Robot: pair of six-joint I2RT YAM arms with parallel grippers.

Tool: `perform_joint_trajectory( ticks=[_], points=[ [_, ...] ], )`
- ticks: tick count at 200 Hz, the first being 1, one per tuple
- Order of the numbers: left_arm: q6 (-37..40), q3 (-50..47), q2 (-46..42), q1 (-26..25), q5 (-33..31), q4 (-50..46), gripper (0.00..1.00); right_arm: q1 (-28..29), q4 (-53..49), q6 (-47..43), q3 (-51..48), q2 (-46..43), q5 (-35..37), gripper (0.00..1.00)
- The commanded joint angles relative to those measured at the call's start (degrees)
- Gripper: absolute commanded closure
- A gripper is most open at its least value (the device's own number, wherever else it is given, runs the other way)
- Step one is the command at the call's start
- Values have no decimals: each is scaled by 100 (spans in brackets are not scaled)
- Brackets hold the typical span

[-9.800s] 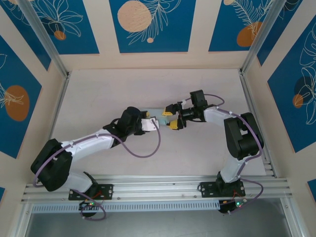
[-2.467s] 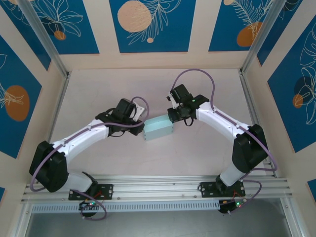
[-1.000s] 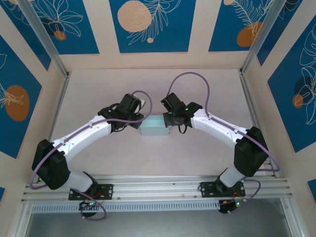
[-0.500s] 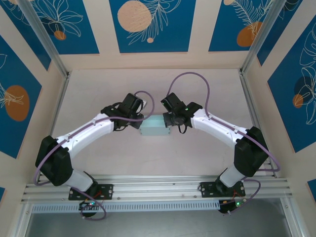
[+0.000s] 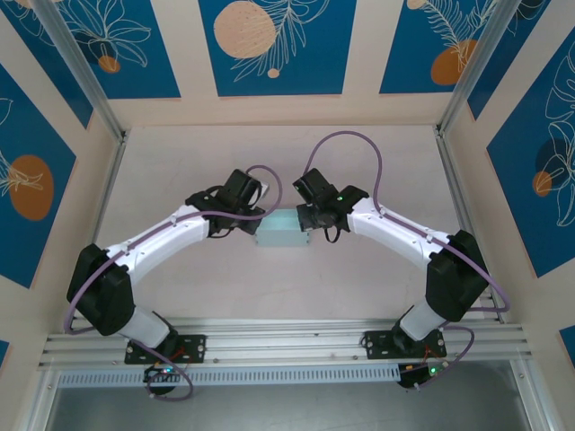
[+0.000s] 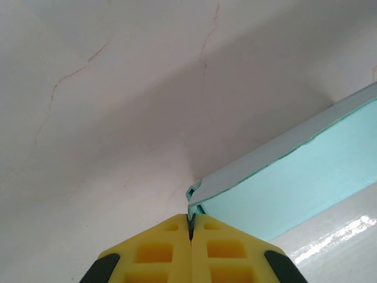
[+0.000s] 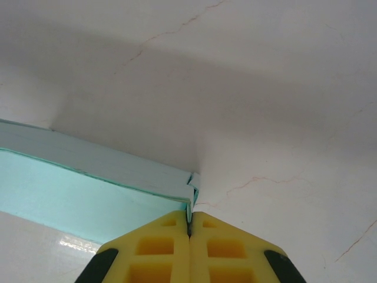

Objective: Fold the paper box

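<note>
1. One pale-blue paper box [image 5: 280, 229] sits at the middle of the counter [image 5: 269, 153], flanked by two white robot arms that reach in from either side.
2. The left gripper [image 6: 191, 227] has its two yellow pads pressed together, pinching a thin card edge at the box's left-end corner.
3. The right gripper [image 7: 189, 227] is likewise closed, clamping the card edge at the box's opposite corner.
4. The tally is two grippers and one box, with one corner held by each.

The paper box [image 5: 281, 229] is pale mint-blue. The left pincer [image 6: 191, 227] and right pincer [image 7: 189, 224] are yellow. The surface [image 5: 180, 162] is off-white with thin brownish veins. The arms [image 5: 162, 241] are white and black, the cables [image 5: 359, 139] purple, and the wall panels [image 5: 278, 45] blue with orange discs and white leaf outlines.
</note>
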Motion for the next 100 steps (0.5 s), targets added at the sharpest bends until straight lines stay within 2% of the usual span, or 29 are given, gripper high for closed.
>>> perform_joint_trajectory(
  ticks=[1,51,100],
  points=[
    [-224,-152,-92,11,482,443,100,10,189,198,91,-52,-122,100],
    [-482,-320,-22,-7,763,767,100,12,229,525,230,90,-165,100],
    [-598,-607,-244,-42,707,1184,100,56,438,734,276,103,-260,100]
  ],
)
